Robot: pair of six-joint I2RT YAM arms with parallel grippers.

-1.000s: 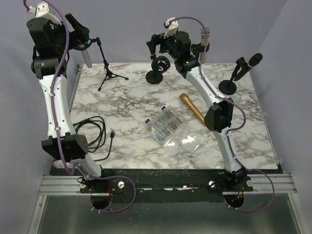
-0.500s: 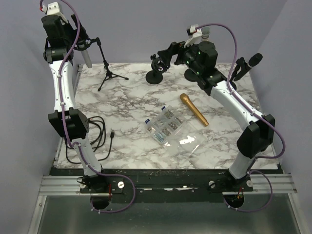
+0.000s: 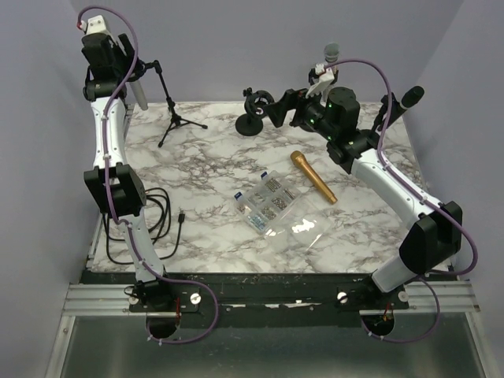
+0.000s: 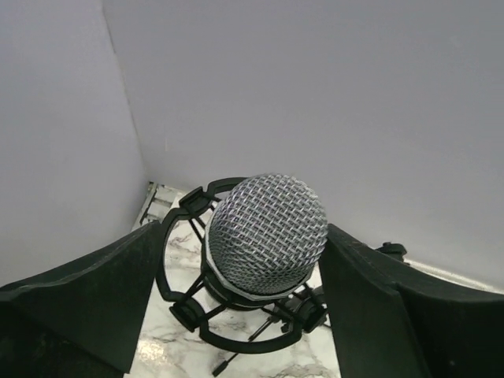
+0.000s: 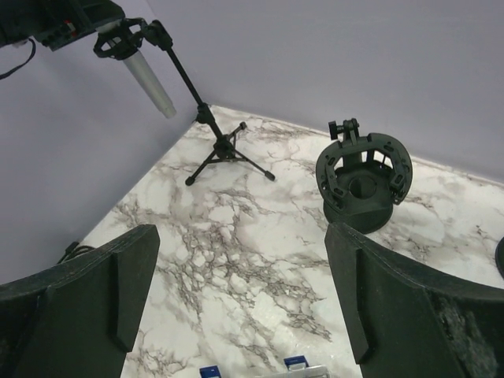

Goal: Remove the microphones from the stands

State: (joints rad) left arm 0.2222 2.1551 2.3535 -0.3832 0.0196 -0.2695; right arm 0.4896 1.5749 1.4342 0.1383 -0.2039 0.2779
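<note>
Approach stage, to judge by the layout: no grip taken yet. High in the far left corner, left arm [image 3: 105, 134] raised to the microphone [image 4: 268, 232]. Left jaws spread wide on either side of its mesh head and, judging by the wrist view, touching neither the head nor the round black cradle [image 4: 189, 201] around it. Microphone itself hanging slanted in that cradle at the top of the tripod stand [image 3: 174, 116], head up, pale body pointing down toward the surface [image 3: 205, 157]. Right jaws also spread, holding nothing, hovering above the middle of the surface and facing an empty round holder [image 5: 358, 211], well apart from the tripod.

Next, probably: close the left jaws firmly around the mesh head, then draw out along the microphone's own axis rather than sideways. Worth minding a light-looking tripod, likely to tip or be dragged along by a clinging cradle. Might call for the right arm [image 3: 378, 169] to steady a leg or the pole. Cannot tell from here how tightly the cradle grips.
</note>
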